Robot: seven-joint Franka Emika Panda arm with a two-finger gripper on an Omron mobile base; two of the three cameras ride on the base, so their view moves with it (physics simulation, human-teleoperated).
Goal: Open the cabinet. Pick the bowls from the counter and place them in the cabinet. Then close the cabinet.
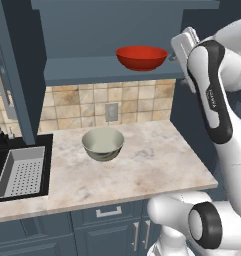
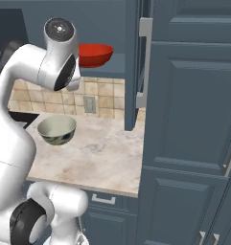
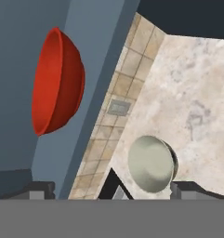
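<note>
The cabinet (image 1: 92, 71) stands open, and the glossy red bowl (image 1: 141, 57) rests upright on its lower shelf. My gripper (image 1: 173, 56) hovers just right of that bowl, apart from it and open. In the hand view its fingertips (image 3: 41, 188) are spread wide with nothing between them, and the red bowl (image 3: 57, 88) lies ahead to the left. The cream-white bowl (image 1: 103, 143) sits upright on the counter (image 1: 152, 165), below the cabinet. From the right base view the red bowl (image 2: 95, 54) and cream bowl (image 2: 57, 129) show beside my arm.
The cabinet's right door (image 2: 135, 62) swings out over the counter, its silver handle (image 2: 144, 64) facing me. A tall cupboard (image 2: 193, 119) walls off the right side. The black sink (image 1: 2, 150) with a white strainer basket (image 1: 22, 172) lies at the left.
</note>
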